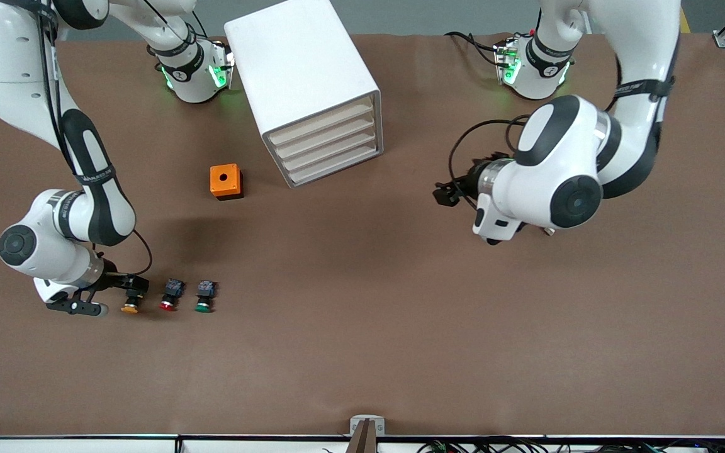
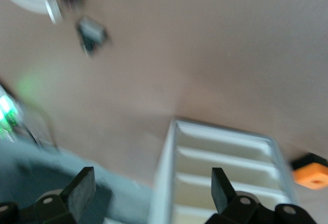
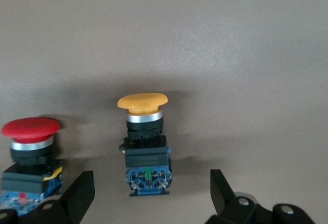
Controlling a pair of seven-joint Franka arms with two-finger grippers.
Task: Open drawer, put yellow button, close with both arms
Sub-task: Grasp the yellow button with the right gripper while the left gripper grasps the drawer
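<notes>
Brown tabletop (image 1: 400,314), yellow-capped yellow button (image 3: 144,142)

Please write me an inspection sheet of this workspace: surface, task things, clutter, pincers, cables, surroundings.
Surface: brown matte table cover, flat.
Task things: big white rounded-corner box cabinet with four shallow tray drawers; top drawer shut. Small yellow-capped push button lies at the right arm's end of the table, beside the red-capped push button and green-capped push button.
Clutter: orange square box with a round hole beside the cabinet.
Pincers: right pincer open, fingers either side of the yellow button, not gripping. Left pincer open, before the drawer fronts.
Cables: black cables on the left arm's wrist.
Surroundings: metal frame rail at the table's near edge.
</notes>
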